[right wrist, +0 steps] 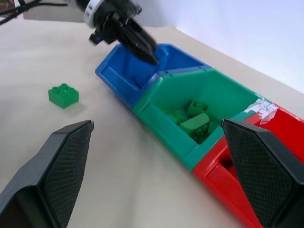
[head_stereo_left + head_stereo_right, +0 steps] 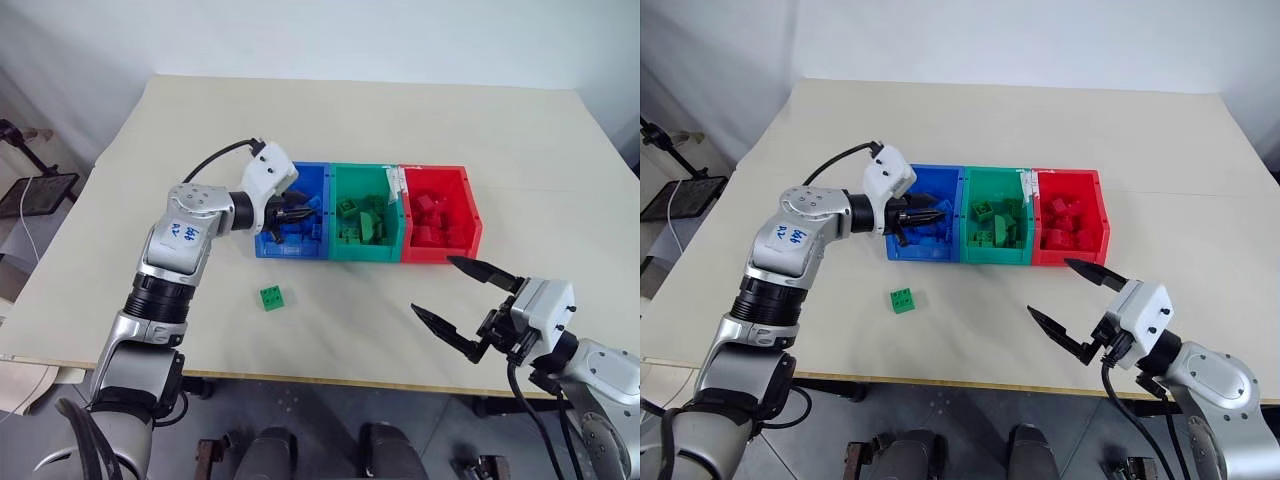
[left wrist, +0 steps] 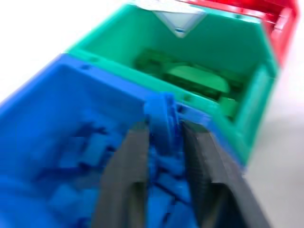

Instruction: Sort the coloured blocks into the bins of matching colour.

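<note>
Right gripper (image 2: pixel 462 300) sits nearest us, fingers spread wide, empty, over bare table (image 2: pixel 330 340) in front of the red bin (image 2: pixel 440 250).
Our left gripper (image 2: pixel 925 216) hovers over the blue bin (image 2: pixel 902 247) with a blue block (image 3: pixel 161 121) between its narrow fingers; we can't tell if it's gripped or released. One green block (image 2: pixel 272 297) remains loose on the table, below the left gripper, front-left of the green bin (image 2: pixel 365 245). Left arm is nearer; block looks squarish, no clear long axis.
</note>
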{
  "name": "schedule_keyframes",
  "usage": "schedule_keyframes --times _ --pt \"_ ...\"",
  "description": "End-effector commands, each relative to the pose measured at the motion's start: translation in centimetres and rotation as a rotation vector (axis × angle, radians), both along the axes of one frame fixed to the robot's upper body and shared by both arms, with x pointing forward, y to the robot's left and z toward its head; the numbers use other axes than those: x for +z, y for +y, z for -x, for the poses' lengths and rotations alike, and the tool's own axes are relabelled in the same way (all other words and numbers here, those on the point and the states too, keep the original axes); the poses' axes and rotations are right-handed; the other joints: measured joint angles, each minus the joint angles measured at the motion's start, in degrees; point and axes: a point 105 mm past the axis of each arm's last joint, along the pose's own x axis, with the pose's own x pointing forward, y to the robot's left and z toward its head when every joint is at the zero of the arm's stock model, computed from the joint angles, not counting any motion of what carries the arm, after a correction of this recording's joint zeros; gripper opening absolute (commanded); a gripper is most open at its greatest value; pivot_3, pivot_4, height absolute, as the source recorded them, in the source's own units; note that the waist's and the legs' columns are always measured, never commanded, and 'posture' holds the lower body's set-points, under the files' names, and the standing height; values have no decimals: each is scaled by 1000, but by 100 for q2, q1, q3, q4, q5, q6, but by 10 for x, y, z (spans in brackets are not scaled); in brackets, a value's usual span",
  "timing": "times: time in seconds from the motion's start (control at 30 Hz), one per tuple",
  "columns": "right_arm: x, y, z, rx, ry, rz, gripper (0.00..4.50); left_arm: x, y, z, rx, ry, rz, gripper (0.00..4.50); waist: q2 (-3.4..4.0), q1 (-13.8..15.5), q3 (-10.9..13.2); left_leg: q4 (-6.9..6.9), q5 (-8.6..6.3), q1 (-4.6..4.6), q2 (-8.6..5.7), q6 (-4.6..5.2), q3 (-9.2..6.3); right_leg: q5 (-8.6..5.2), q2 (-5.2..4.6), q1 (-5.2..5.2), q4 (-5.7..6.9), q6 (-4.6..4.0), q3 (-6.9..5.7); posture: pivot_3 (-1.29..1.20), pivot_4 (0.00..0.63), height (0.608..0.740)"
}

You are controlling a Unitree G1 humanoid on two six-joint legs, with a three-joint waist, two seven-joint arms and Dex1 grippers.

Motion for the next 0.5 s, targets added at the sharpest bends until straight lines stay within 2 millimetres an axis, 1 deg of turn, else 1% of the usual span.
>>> schedule_keyframes --times 0.03,0.1,0.13,0.17,0.27,0.3,0.37,0.43,0.5 --pt "6 1 0 21 -27 16 4500 22 10 3 17 -79 36 2544 0 -2 0 0 0 0 0 0 0 0 0 0 -1 0 0 0 150 740" --pt "4 1 -2 42 -16 28 4500 27 19 11 -20 -90 94 3166 0 -13 0 0 0 0 1 0 0 0 0 -1 0 0 0 0 150 740" --pt "2 2 -3 61 -7 37 4500 26 30 15 -23 -88 126 3468 1 -37 0 -1 0 0 1 0 0 0 0 -1 0 0 0 0 150 740" --pt "2 3 -5 74 -3 42 4500 22 45 15 2 -95 115 3721 1 -76 -1 -3 1 2 3 -1 2 0 1 -1 0 0 2 0 150 740" --pt "0 4 -7 112 10 59 4500 10 77 27 -20 -149 34 3721 1 -144 -1 -12 2 8 8 -7 0 0 4 -3 0 0 0 0 150 740" --pt "-1 4 -8 131 15 72 4500 7 87 35 -55 -143 46 3721 1 -159 -1 -13 2 8 9 -8 -1 0 4 -3 0 0 -1 0 150 740" --pt "-9 8 -5 211 34 167 4500 0 118 52 -68 -78 121 3721 1 -155 0 -12 1 7 8 -9 0 0 2 -3 -1 -1 -3 0 150 740" --pt "-14 11 -2 274 50 225 4500 -10 145 59 -15 -32 118 4069 1 -152 0 -7 1 5 8 -9 1 0 0 -2 -4 -1 -3 0 150 740" --pt "-13 14 -4 303 59 218 4500 -18 163 64 18 -12 74 4470 -1 -131 0 -9 0 5 9 -8 -2 0 2 -1 -6 -1 -6 0 150 740"
